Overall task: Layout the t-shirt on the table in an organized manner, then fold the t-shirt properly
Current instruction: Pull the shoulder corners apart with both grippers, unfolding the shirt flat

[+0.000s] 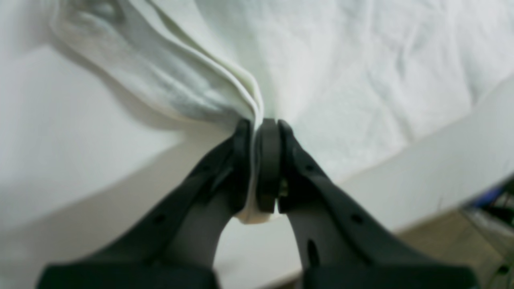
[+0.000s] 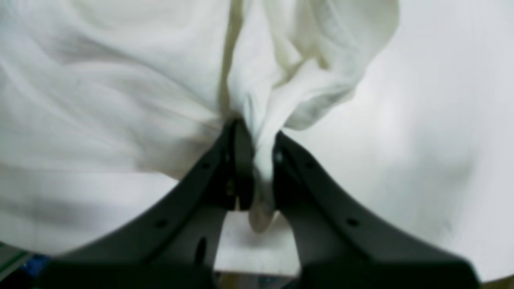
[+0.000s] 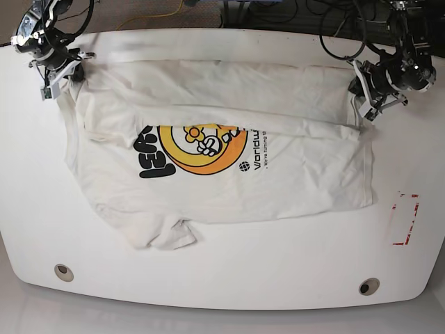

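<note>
Left wrist: left gripper [image 1: 265, 124] fingers clenched on t-shirt [image 1: 361, 72] edge; right wrist: right gripper [image 2: 255, 136] likewise pinching bunched cloth; base: t-shirt spread across worktop [image 3: 278, 278], far edge held at both ends, likely for folding over.

A robotics lab: cables [image 3: 341, 28] trail behind a tape-marked white table [image 3: 229, 278]

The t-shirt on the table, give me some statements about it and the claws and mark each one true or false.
1. Both claws are shut on the t-shirt. True: left claw, right claw.
2. The print faces down. False: the orange print shows on top.
3. The t-shirt is rolled into a ball. False: it lies spread out.
4. A red tape rectangle lies beside the t-shirt, apart from it. True.
5. The table is black. False: white.
</note>
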You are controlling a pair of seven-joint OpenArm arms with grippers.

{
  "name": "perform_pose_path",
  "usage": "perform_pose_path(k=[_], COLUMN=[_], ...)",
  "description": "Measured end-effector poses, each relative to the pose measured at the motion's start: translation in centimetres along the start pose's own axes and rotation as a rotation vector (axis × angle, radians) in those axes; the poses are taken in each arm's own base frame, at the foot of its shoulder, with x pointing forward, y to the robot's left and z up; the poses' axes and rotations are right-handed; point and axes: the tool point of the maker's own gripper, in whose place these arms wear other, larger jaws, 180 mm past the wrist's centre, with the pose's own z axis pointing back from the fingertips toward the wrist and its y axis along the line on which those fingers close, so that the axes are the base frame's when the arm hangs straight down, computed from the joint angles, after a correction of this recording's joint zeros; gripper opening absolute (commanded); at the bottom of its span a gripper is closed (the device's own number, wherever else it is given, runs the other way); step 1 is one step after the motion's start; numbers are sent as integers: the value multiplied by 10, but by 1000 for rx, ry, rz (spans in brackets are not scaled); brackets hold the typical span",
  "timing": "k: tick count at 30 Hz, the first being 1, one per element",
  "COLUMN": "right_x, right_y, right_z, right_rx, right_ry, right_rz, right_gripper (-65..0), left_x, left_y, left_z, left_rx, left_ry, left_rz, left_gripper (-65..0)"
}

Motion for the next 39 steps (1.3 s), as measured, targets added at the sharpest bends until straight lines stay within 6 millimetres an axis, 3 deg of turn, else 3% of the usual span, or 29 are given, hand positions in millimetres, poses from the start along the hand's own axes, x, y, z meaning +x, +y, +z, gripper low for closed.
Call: perform_pose_path(k=[8, 19, 30, 34, 39], right_x=[-16, -25, -21, -16, -18], right_y=[1, 2, 10, 11, 9], right_z=[5, 11, 30, 31, 32], right_rx=[6, 8, -16, -17, -26], right_ry=[25, 48, 41, 31, 39], right_rz=[-7, 10, 91, 100, 102], right_gripper=[-637, -637, -633, -547, -308], left_x=[-21, -46, -49, -50, -50], left_y=[-7, 7, 5, 5, 5], left_z=[2, 14, 15, 15, 15], left_rx=[-15, 26, 23, 23, 24], left_ry=[43, 85, 90, 91, 93], left_rz=[1, 44, 45, 45, 45], left_gripper=[-643, -640, -639, -636, -544])
